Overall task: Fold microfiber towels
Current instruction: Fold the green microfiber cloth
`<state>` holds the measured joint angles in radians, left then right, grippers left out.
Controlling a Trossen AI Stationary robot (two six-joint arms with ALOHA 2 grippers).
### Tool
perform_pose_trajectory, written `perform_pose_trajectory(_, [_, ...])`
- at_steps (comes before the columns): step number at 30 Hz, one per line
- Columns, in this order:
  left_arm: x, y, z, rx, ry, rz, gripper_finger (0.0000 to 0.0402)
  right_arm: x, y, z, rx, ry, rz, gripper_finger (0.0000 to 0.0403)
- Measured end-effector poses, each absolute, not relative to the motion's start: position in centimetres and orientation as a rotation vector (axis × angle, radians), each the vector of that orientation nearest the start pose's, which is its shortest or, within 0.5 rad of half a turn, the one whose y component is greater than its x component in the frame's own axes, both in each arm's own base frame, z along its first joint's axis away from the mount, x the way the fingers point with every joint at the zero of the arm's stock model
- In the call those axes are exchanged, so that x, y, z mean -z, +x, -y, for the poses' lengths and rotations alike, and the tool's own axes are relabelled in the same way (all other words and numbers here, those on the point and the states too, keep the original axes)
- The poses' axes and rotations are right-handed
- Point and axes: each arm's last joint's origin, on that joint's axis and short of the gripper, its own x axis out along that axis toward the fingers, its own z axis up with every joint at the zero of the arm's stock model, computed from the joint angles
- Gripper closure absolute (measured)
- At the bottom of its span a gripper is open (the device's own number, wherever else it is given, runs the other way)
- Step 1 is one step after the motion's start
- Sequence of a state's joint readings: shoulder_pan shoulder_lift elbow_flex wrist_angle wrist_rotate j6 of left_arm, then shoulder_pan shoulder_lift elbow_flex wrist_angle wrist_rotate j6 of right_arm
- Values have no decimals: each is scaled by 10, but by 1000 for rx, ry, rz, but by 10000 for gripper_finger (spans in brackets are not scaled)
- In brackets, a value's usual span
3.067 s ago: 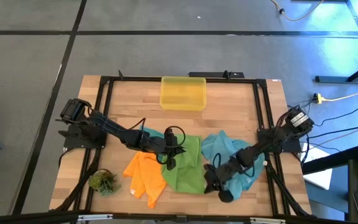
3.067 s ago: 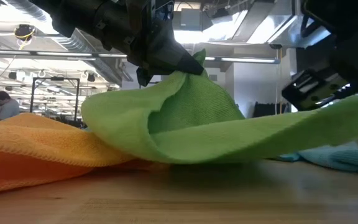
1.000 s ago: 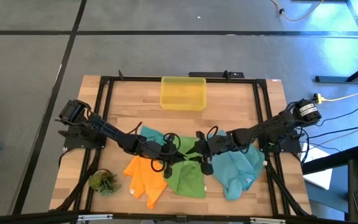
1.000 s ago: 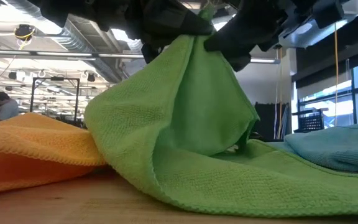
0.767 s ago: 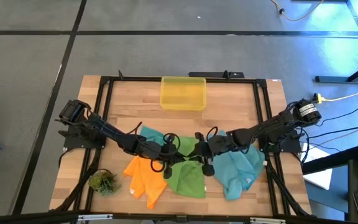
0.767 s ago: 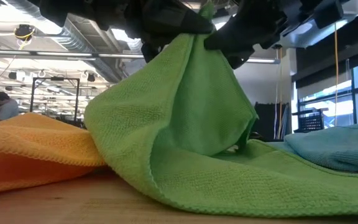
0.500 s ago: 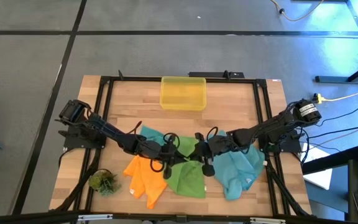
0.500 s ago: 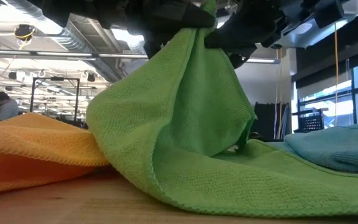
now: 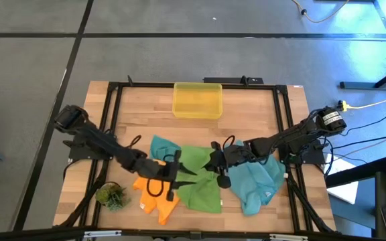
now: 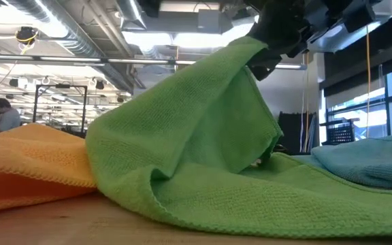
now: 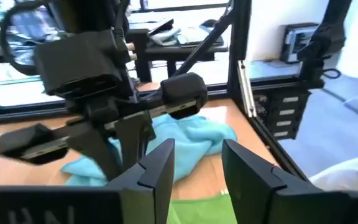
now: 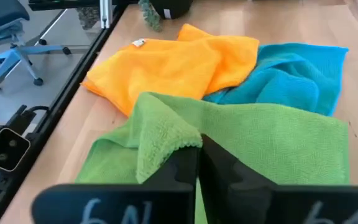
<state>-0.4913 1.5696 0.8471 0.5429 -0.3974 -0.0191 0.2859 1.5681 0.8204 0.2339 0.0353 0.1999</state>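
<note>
The green towel (image 9: 200, 184) lies at the table's middle near the front, one part raised into a peak (image 10: 247, 44). My right gripper (image 9: 214, 164) is shut on that peak. My left gripper (image 9: 178, 177) stands open above the seam between the orange towel (image 9: 151, 194) and the green one, with nothing between its fingers (image 11: 194, 171). One teal towel (image 9: 161, 146) lies behind the green one, partly under it. A second teal towel (image 9: 256, 181) lies crumpled to its right. The orange towel lies rumpled on the table, its edge under the green. My right gripper pinches a gathered fold of the green towel at its hemmed edge (image 12: 169, 140) between its two shut fingers. It comes from the table's right, slanting down. That part is lifted; the cloth slopes down from it like a tent (image 10: 182, 136), and its lower part lies on the table.
A yellow bin (image 9: 197, 99) stands at the table's far middle. A small green plant tuft (image 9: 111, 195) sits at the near left corner. Black frame rails (image 9: 109, 134) run along both sides. Bare wood shows between the bin and the towels.
My left gripper has opened, let go of the green towel's raised part and drawn back toward the table's near left, over the orange towel. The towel's left slope has sagged and spread lower. Its peak stays up in my right gripper, which has moved up and across.
</note>
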Motion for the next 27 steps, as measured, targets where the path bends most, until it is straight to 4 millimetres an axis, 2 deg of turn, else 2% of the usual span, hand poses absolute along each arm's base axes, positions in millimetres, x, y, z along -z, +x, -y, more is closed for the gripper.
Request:
perform_pose_trajectory(3, [-232, 291, 165, 85, 46, -184, 277, -198, 311, -90, -194, 113, -523, 394])
perform_pose_trajectory(5, [-224, 285, 178, 87, 15, -223, 277, -198, 311, -90, -193, 114, -524, 392])
perform_pose_trajectory(10, [-187, 278, 203, 114, -4, -351, 277, -198, 311, -90, -197, 114, -529, 393])
perform_pose_trajectory(15, [-156, 270, 223, 162, 72, -434, 278, -198, 311, -92, -203, 116, -532, 393])
perform_pose_trajectory(22, [-142, 262, 224, 119, 169, -515, 278, -197, 310, -92, -208, 117, -535, 392])
perform_pose_trajectory(27, [-142, 263, 221, 105, 320, -557, 278, -197, 310, -92, -207, 116, -542, 392])
